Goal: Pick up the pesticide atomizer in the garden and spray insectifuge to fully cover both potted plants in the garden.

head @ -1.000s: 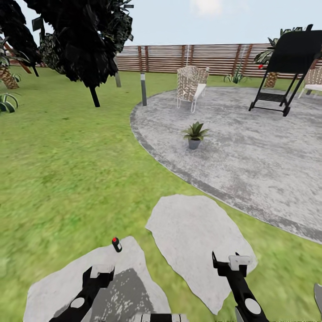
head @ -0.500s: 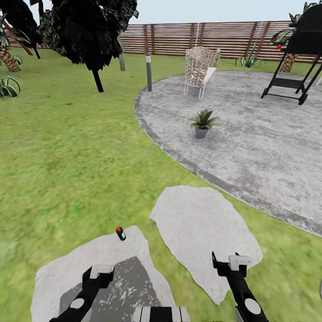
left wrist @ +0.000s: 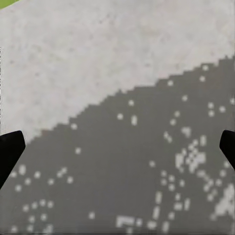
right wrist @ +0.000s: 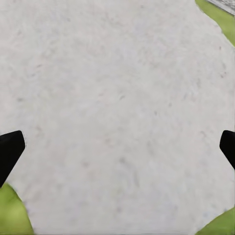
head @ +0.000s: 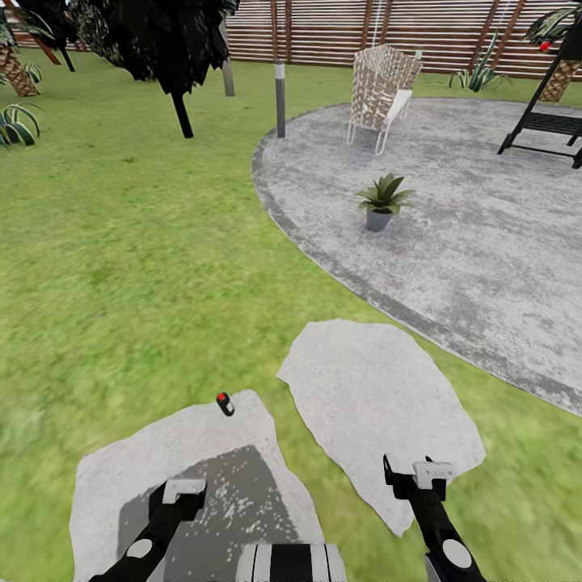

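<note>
A small dark bottle with a red tip, apparently the pesticide atomizer (head: 225,403), lies at the far edge of a pale stepping stone (head: 129,477) on the garden lawn. My left gripper (head: 182,495) hovers open over that stone, short of the bottle and a little left of it; its left wrist view (left wrist: 117,147) shows bare stone and shadow between the fingertips. My right gripper (head: 416,478) is open above the neighbouring stepping stone (head: 372,396) and holds nothing (right wrist: 117,147). One potted plant (head: 381,200) stands on the round grey patio (head: 485,242).
A wicker chair (head: 381,87) and a short post light (head: 280,99) stand at the patio's far edge. A black stand (head: 550,121) is at the far right. Dark trees (head: 174,48) rise at the back left before a slatted fence (head: 339,28). Lawn (head: 137,259) lies to the left.
The whole view has shifted: the camera moved, so patio, plant and fence sit higher and further right. Both grippers keep the same open pose. The bottle has not moved on its stone.
</note>
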Robot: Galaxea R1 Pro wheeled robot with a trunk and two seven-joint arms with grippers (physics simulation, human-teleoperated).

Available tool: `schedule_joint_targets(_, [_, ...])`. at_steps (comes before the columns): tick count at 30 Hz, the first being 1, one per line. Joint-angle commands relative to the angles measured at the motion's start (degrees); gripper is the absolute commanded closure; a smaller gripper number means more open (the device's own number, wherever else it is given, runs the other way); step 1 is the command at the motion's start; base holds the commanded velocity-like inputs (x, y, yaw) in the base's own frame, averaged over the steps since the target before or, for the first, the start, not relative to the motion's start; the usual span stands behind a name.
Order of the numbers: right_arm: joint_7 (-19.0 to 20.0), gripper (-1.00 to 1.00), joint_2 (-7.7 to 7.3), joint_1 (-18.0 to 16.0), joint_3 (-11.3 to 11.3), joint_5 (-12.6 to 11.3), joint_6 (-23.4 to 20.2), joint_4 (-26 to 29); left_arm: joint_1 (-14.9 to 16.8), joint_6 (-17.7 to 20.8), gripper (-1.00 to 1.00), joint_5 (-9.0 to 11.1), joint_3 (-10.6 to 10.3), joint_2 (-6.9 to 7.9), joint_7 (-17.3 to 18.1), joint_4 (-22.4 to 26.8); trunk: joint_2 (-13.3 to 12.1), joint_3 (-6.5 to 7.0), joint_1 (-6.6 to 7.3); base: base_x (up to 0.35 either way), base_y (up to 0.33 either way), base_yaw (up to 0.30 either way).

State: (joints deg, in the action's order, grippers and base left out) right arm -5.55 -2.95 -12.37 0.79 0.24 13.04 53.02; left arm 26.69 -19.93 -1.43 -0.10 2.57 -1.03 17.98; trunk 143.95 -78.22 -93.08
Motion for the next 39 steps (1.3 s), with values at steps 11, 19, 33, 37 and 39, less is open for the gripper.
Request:
schedule_joint_targets(11, [-0.25,-1.00,-0.03,-0.01,0.09,0.03,0.14,0.01,0.03,-0.20,-1.00,-0.18,-0.40,-0.02,-0.19,-0.04,0.01,-0.32,0.01,0.119,0.000,0.032])
schedule_joint_targets(19, [-0.25,-1.00,-0.03,-0.02,0.09,0.03,0.14,0.02,0.03,-0.28,-1.00,-0.18,-0.47,-0.04,-0.20,-0.05,0.01,-0.33,0.01,0.315,0.000,-0.187])
schedule_joint_targets(33, [-0.25,-1.00,-0.03,-0.02,0.09,0.03,0.14,0.07,0.02,-0.29,-1.00,-0.21,-0.51,-0.03,-0.20,0.03,0.01,-0.33,0.01,0.112,0.000,-0.142])
schedule_joint_targets(37, [-0.25,-1.00,-0.03,-0.02,0.09,0.03,0.14,0.07,-0.02,-0.34,-1.00,-0.23,-0.52,-0.02,-0.20,0.09,0.01,-0.33,0.01,0.120,0.000,-0.003])
schedule_joint_targets(39, [-0.25,-1.00,-0.03,-0.02,0.09,0.03,0.14,0.07,-0.04,-0.36,-1.00,-0.20,-0.52,-0.02,-0.20,0.15,0.01,-0.33,0.01,0.035,0.000,-0.001])
